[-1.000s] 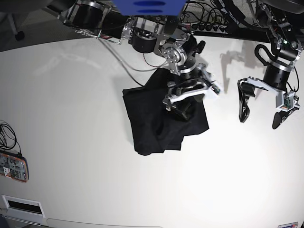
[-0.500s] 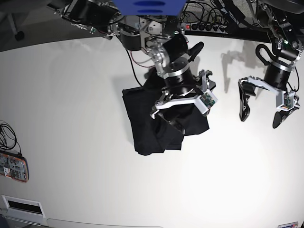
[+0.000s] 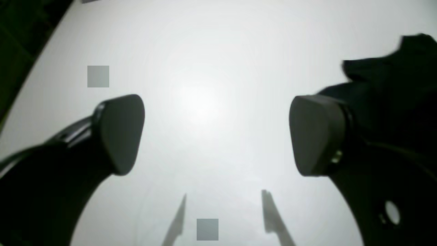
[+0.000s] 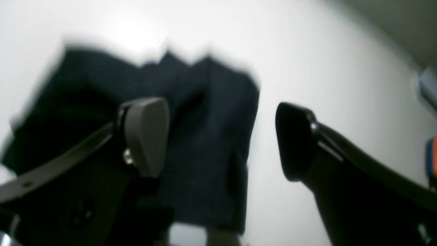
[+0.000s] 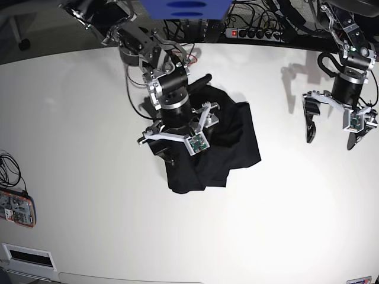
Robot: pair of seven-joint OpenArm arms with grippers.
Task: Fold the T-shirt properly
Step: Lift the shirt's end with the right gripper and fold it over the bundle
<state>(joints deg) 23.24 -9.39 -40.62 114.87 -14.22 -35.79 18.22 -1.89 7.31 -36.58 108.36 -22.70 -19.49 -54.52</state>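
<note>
Change: right gripper (image 5: 176,139) swung off the middle of the T-shirt (image 5: 237,139) toward that bundle's far-left edge over the last second; cloth left lying, nothing carried along.
Meaning: probably a fold just released, arm clearing or reaching for the next edge; bundle compact but lumpy, likely not finished.
Right gripper state: jaws well apart, empty, hovering above the shirt's edge (image 4: 205,136).
Left gripper (image 5: 336,120) state: spread to the widest, empty, over bare table (image 5: 89,118); shirt well apart, off to its right.
Fabric: black, thin, soft, matte; layered flaps, ragged lower corner.
Pads (image 3: 123,133): grey, rounded-triangular, smooth.
Table: white, glossy, flat.
</note>
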